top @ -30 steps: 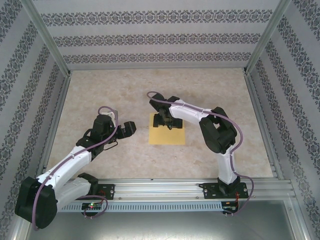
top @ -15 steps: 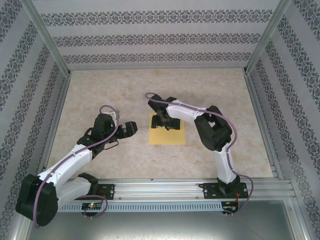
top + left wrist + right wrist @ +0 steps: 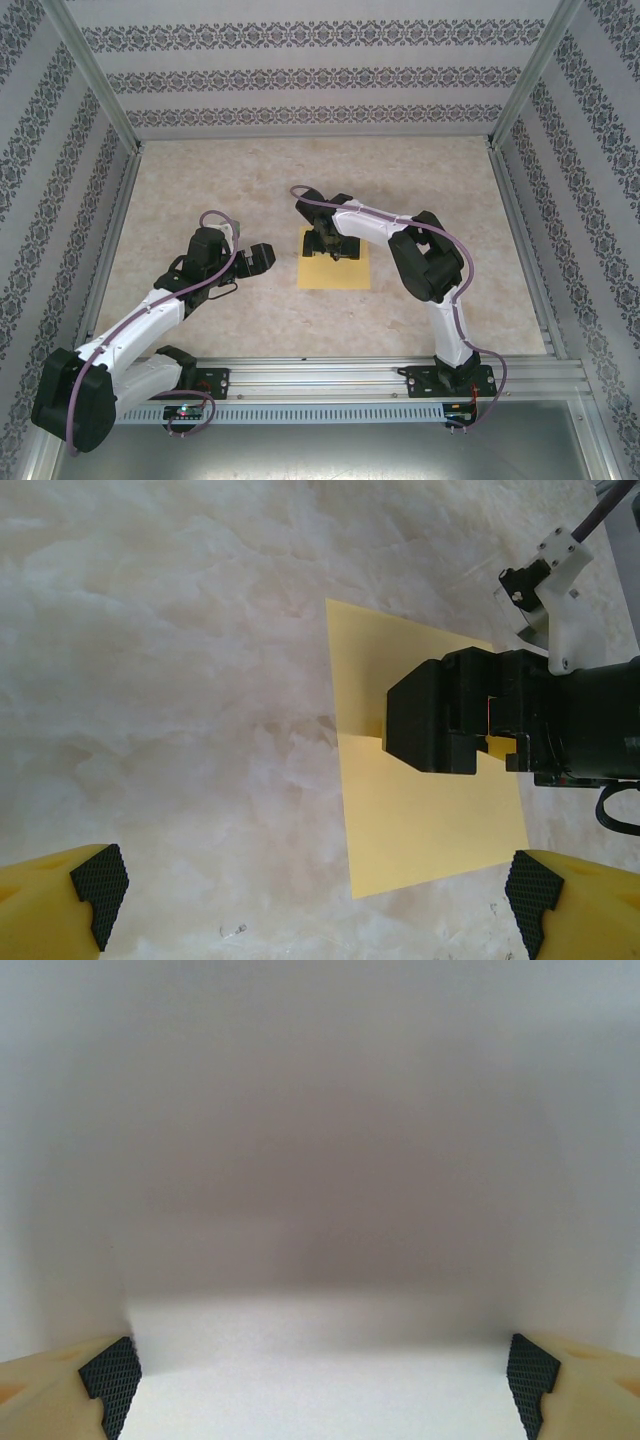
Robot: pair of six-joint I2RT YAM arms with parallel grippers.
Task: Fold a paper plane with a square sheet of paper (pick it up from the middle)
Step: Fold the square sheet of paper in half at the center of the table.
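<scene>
From above, my right claw (image 3: 333, 247) is down on the middle of the square sheet of paper (image 3: 335, 272), thin plain yellow on the marbled table (image 3: 220, 180). My left wrist camera adds a small kink in one edge. Both claws gape, gripping nothing. My left claw (image 3: 262, 258), with cross-hatched black pads (image 3: 100, 880), hovers beside the sheet.

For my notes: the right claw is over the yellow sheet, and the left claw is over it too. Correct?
No. The left claw is beside the square sheet of paper, apart from it; the right claw is over it. The top external view shows this.
</scene>
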